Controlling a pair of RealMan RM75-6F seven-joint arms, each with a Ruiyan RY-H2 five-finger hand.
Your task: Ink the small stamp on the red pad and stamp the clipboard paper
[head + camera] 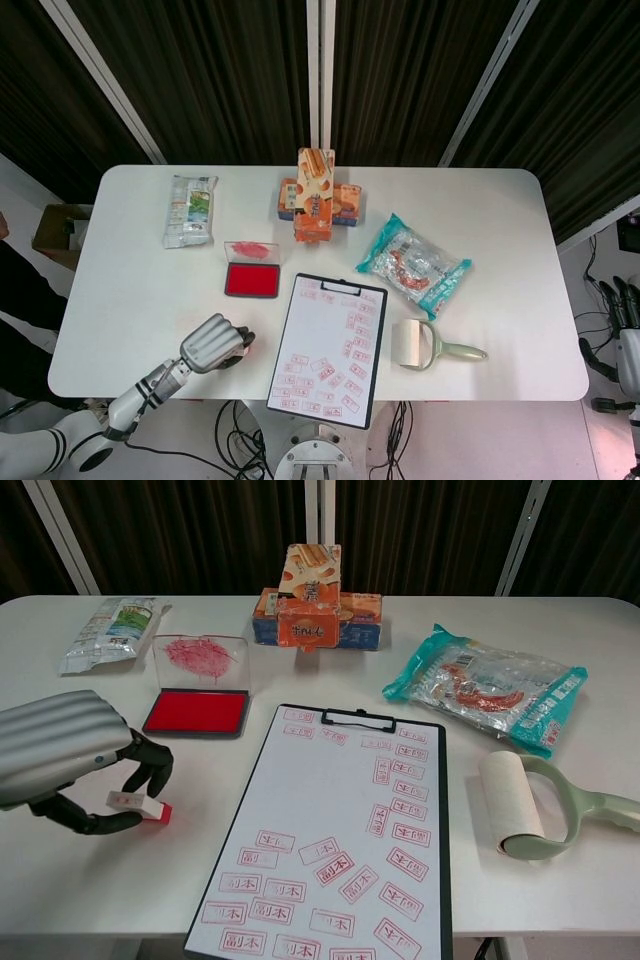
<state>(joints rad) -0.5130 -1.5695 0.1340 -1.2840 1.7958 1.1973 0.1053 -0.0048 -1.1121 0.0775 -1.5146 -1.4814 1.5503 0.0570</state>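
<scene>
Stamp [140, 807] tipped on its side under left robot hand [75, 765], pinched loosely on table [560, 890] near red pad [196, 712]. Small, light, rigid, likely slippery; best gripped mid-body.

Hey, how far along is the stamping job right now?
Early on. The ink pad sits open with its lid up, and the clipboard paper already carries many red prints. In hand: the left robot hand pinches the small stamp, lying tilted near the table. Left: inking the small stamp and pressing it onto the paper. The right robot hand hangs off to the side.
</scene>
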